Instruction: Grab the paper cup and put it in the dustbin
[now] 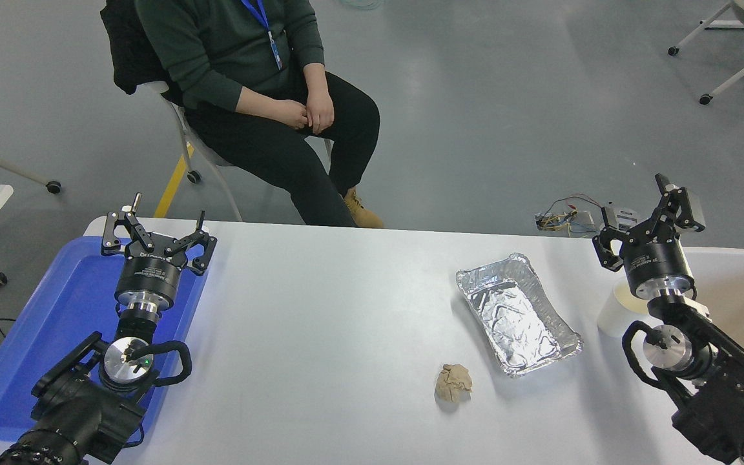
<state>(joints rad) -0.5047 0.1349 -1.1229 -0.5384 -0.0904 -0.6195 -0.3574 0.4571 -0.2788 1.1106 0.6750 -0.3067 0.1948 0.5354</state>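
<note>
The white paper cup (612, 314) stands on the table at the far right, beside the dustbin's left rim, partly hidden behind my right wrist. The dustbin (730, 253), white-rimmed with a beige inside, runs off the right edge. My right gripper (637, 208) is open and empty, raised beyond the cup and pointing away over the table's far edge. My left gripper (166, 219) is open and empty, parked over the blue tray at the lower left.
A crinkled foil tray (519, 314) lies right of centre, with a crumpled tan paper ball (453, 382) in front of it. A blue flat tray (68, 323) is at the left. A person (268, 97) sits beyond the far edge. Loose wires (562, 218) lie on the floor.
</note>
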